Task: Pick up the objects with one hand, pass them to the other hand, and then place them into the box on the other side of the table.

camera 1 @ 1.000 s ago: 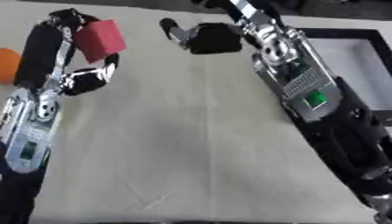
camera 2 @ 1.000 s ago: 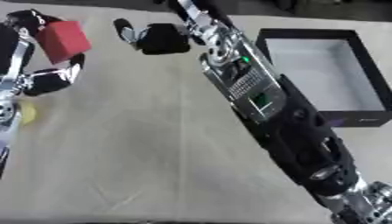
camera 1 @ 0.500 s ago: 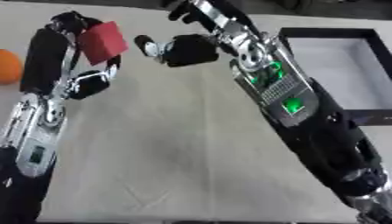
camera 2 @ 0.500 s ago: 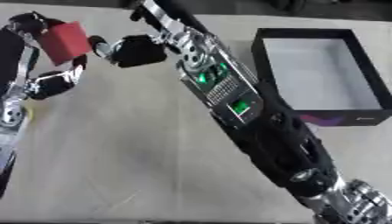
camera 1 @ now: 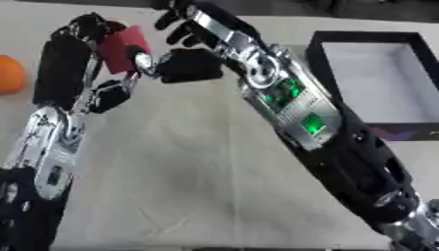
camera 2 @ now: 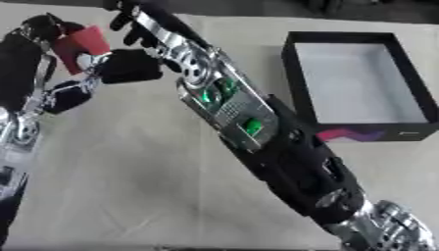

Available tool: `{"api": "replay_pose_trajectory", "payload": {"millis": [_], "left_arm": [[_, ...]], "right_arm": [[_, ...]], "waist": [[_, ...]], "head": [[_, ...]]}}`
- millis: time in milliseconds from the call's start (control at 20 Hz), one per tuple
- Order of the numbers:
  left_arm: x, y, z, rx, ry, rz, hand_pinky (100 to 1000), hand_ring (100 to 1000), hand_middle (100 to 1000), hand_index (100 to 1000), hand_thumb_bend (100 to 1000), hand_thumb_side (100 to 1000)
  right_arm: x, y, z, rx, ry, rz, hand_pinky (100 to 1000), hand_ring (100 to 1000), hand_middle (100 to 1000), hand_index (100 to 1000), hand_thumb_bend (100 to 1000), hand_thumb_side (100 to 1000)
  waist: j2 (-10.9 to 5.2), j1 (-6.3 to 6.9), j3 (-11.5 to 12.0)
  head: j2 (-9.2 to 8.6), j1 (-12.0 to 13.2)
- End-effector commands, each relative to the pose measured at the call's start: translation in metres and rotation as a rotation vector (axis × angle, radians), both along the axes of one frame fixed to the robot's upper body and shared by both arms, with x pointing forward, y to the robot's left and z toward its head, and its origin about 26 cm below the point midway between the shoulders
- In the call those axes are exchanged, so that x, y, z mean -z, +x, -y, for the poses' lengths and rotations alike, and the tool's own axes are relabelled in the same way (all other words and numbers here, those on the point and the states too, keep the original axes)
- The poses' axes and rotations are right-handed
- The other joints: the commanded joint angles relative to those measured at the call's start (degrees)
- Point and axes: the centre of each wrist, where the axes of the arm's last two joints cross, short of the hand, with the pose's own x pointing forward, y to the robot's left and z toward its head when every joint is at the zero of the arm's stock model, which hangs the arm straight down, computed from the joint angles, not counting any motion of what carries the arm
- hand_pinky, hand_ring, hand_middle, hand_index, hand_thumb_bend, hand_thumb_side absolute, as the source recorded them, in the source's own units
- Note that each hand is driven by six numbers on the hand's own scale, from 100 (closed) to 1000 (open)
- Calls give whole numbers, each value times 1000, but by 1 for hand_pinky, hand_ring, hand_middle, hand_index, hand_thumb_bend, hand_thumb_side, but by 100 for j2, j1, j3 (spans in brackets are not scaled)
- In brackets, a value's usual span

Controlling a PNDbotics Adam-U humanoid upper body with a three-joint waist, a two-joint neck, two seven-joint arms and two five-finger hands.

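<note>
The right arm crossed the pale cloth-covered bench from the lower right corner towards the upper left, its silver forearm panel showing green lights. The left arm rose along the left edge of the views, black and silver, bending inward near the top.

Farther up, the left hand held a red block above the bench, its fingers curled round the block's left side so that the block stood tilted between the fingertips and thumb. The right hand was just beside the block on its right, the dark thumb reaching across the front of the block's right part. Its fingers were spread and fairly straight, pointing to the left, and not wrapped round anything. Whether the thumb actually touched the block could not be told.

At the left edge of the left eye view an orange lay on the bench, well apart from both hands. On the far right side stood the black box with a pale inner floor, open at the top, with nothing visible inside it.
</note>
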Motion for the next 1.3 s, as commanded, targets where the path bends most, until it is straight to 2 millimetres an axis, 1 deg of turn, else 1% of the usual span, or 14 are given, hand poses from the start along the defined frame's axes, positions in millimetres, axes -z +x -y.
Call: {"api": "replay_pose_trajectory", "payload": {"millis": [50, 200, 450, 700, 750, 850, 1050, 1100, 1300], "left_arm": [[-11, -2, 6, 8, 2, 57, 611, 413, 441, 576, 100, 100], [-12, -4, 9, 18, 4, 76, 611, 414, 442, 576, 100, 100], [-10, -5, 11, 15, 4, 99, 609, 414, 441, 574, 100, 100], [-10, -6, 11, 13, 3, 103, 609, 414, 441, 574, 100, 100], [-10, -6, 11, 14, 3, 105, 610, 415, 443, 574, 100, 100], [-13, -8, 14, 36, 2, 138, 608, 416, 443, 572, 100, 100], [-13, -8, 16, 62, -1, 171, 611, 417, 443, 572, 100, 100], [-12, -8, 17, 67, 1, 172, 612, 417, 444, 572, 100, 100], [-10, -7, 19, 95, 15, 180, 616, 420, 445, 573, 100, 100]], "right_arm": [[-5, -1, -5, -6, 12, -3, 862, 804, 812, 964, 265, 454], [-3, 1, -9, 4, 15, -19, 863, 806, 814, 966, 266, 463], [3, 8, -11, 79, 7, -20, 869, 811, 819, 968, 269, 475], [4, 10, -12, 89, 3, -17, 869, 811, 819, 968, 269, 475], [5, 10, -12, 88, 2, -20, 870, 814, 821, 970, 260, 496], [9, 13, -16, 74, -12, -69, 868, 811, 817, 969, 249, 513], [10, 17, -20, 24, -1, -129, 862, 804, 807, 961, 257, 483], [10, 17, -20, 11, 6, -140, 860, 802, 803, 958, 271, 475], [10, 19, -20, -37, 34, -192, 858, 798, 798, 953, 259, 463]], "waist": [[-135, 19, 12], [-136, 16, 22], [-137, 3, 34], [-137, 1, 34], [-137, 1, 36], [-130, 1, 53], [-122, -3, 62], [-121, -3, 61], [-118, -1, 48]], "head": [[-11, -32], [-8, -44], [-14, -49], [-15, -48], [-16, -50], [-13, -76], [2, -92], [5, -91], [17, -98]]}}
